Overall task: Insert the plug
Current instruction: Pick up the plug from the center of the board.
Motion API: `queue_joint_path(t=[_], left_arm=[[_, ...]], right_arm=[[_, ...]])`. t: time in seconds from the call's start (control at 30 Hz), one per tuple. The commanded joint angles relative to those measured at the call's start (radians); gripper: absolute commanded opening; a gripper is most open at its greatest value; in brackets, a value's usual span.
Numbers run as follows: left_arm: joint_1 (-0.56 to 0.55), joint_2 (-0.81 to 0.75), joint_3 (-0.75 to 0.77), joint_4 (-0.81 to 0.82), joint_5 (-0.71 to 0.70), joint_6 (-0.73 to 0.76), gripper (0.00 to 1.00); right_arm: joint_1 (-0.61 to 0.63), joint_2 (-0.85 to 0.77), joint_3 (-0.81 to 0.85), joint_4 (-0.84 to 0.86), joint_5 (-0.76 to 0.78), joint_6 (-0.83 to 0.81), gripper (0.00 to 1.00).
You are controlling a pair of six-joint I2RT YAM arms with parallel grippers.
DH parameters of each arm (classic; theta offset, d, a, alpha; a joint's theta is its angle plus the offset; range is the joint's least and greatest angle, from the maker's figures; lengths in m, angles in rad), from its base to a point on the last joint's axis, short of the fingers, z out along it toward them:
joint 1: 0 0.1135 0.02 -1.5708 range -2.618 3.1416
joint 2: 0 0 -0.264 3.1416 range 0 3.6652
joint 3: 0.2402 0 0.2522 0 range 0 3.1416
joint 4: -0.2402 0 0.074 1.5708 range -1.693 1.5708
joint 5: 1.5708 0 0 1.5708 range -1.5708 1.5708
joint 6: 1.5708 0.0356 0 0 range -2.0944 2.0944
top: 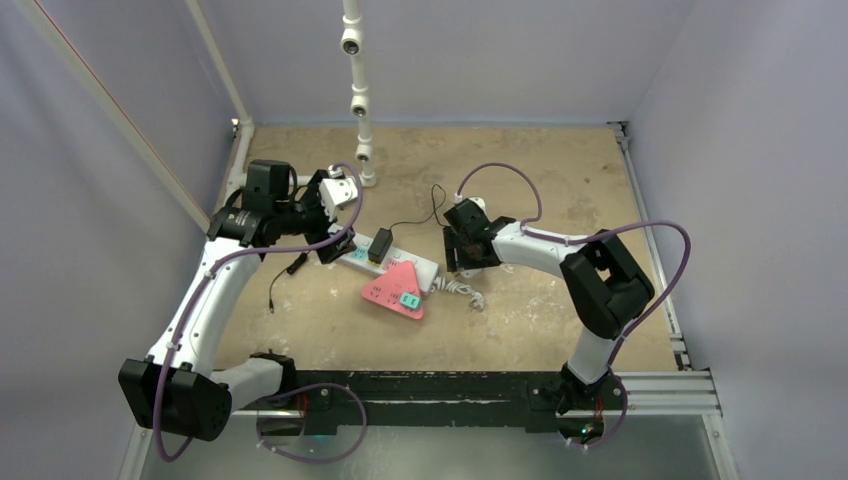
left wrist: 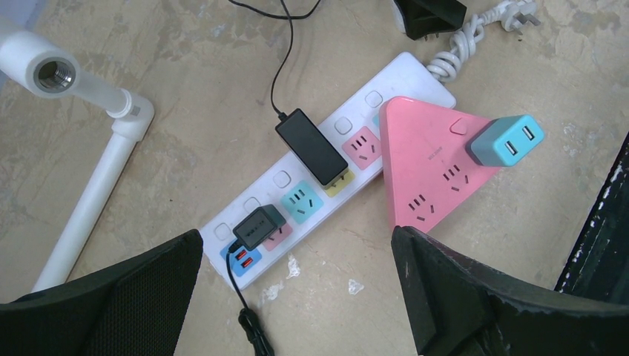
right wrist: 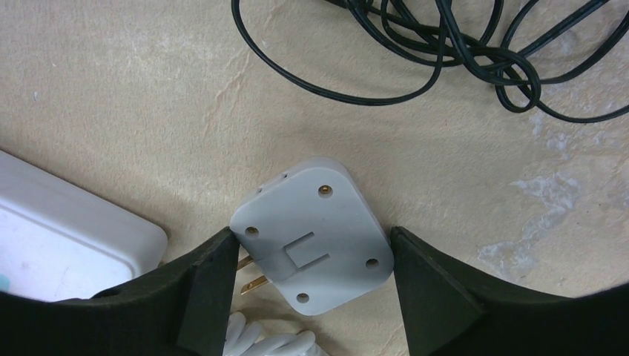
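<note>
Starting left: left gripper (left wrist: 297,241) fingers wide apart, holding nothing. White power strip (left wrist: 415,81) lies under gap between them, free teal socket (left wrist: 303,202) near middle of gap.

Right gripper (right wrist: 315,245): white plug (right wrist: 311,222) flat on table between fingers, one finger at each side edge. It is clamped now. Gold prongs (right wrist: 252,284) poke out just beside one finger.

You want pads square on plug's flat sides, not corners. Squeeze firm before lifting, or plug likely twists. Leave prongs clear of that finger.
</note>
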Motion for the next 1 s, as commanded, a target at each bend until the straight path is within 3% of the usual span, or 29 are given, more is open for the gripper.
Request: queue_joint_path(t=[0.0,0.13,0.3,0.67,0.97], left_arm=[[0.002,0.0,0.031,0.02,0.046,0.008,0.99],[0.002,0.001,0.033,0.023,0.059,0.006,0.99],[0.002,0.002,0.038,0.03,0.086,0.001,0.99],[-0.019,-0.026,0.021,0.194,0.136,-0.038,0.99],[-0.215,-0.056,-0.076,0.398,0.0,-0.076,0.99]], right_arm=[[-0.005,0.021,0.019,0.015,-0.011,0.012,0.65],[-0.004,0.003,0.015,0.02,-0.003,0.019,0.5],[-0.004,-0.032,0.039,0.015,0.016,0.019,0.4],[-0.003,-0.159,0.196,-0.026,0.015,0.013,0.41],[0.003,-0.226,0.29,0.026,-0.251,0.091,0.44]])
